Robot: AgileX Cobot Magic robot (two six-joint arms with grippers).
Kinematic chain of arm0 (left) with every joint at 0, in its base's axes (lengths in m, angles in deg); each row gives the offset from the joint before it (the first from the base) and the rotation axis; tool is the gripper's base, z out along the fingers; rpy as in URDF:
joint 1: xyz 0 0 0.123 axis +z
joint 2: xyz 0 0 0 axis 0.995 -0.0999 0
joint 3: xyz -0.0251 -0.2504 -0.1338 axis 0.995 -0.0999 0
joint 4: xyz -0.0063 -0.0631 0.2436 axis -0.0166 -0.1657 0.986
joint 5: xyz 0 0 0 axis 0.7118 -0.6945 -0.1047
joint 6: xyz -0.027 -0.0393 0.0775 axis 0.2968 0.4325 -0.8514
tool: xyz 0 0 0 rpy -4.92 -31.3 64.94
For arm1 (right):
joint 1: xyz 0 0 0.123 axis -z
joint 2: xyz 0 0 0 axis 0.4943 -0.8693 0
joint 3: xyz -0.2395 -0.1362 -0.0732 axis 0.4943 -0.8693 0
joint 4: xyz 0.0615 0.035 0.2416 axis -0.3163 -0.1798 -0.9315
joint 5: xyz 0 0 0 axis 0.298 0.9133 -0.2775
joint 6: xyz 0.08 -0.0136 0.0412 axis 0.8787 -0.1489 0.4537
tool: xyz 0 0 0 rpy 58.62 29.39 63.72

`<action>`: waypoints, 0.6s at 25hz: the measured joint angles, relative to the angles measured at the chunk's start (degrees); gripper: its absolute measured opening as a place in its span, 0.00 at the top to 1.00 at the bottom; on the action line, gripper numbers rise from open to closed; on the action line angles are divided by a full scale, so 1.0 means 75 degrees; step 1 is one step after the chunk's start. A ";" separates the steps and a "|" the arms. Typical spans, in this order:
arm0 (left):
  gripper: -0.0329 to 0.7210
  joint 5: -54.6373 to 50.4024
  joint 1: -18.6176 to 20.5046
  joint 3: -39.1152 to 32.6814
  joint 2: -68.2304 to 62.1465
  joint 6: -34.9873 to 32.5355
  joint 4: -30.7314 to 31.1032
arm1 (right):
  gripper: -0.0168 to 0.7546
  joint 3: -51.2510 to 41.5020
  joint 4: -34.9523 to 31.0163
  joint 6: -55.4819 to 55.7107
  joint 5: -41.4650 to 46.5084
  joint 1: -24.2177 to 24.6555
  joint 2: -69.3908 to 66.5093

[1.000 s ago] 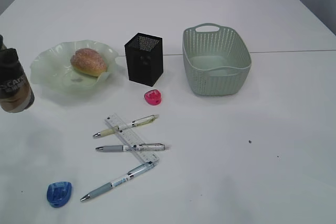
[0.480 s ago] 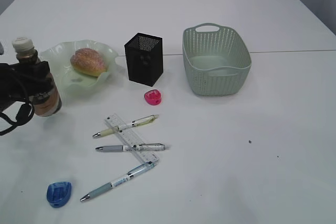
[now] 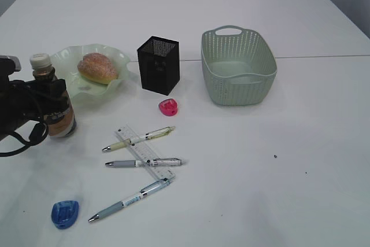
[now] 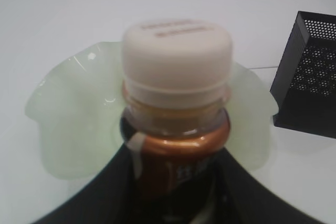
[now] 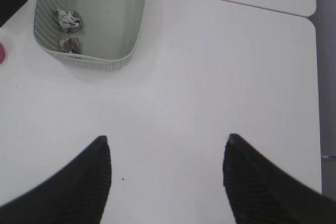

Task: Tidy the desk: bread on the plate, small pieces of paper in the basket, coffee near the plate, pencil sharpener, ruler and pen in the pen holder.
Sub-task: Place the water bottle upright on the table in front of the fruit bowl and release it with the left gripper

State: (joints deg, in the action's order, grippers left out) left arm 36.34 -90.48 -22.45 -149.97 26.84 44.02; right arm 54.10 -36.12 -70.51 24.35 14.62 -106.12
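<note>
The coffee bottle (image 3: 53, 103) is held upright by the left gripper (image 3: 40, 93), whose fingers are clamped around its brown body below the white cap, as is seen close up in the left wrist view (image 4: 176, 179). The bottle stands just beside the near-left edge of the pale green plate (image 3: 69, 93), on which the bread (image 3: 97, 67) lies. Whether the bottle's base touches the table (image 3: 260, 160) cannot be told.

The right gripper (image 5: 167, 182) is seen only in its own wrist view, held wide apart above bare table with nothing between its fingers. Two crumpled pieces of paper (image 5: 68, 19) lie inside the green basket (image 3: 238, 67).

The black mesh pen holder (image 3: 158, 65) stands between plate and basket. A pink pencil sharpener (image 3: 168, 107) lies just in front of it. Nearer the front, three pens (image 3: 139, 137) and a clear ruler (image 3: 144, 152) lie loosely crossed, and a blue pencil sharpener (image 3: 64, 213) lies apart at the near left.
</note>
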 joint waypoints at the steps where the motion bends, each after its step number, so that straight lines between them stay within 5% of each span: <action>1: 0.62 0.0018 0.0000 0.0000 -0.0007 0.0000 0.0019 | 0.34 0.0000 0.0000 0.0000 0.0000 0.0000 0.0000; 15: 0.53 0.0018 0.0000 0.0013 -0.0039 0.0000 0.0594 | 0.34 0.0000 0.0000 0.0000 0.0000 0.0000 0.0000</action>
State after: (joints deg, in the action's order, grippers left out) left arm 36.48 -90.48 -22.36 -150.26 26.84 48.47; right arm 54.10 -36.12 -70.51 24.35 14.62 -106.12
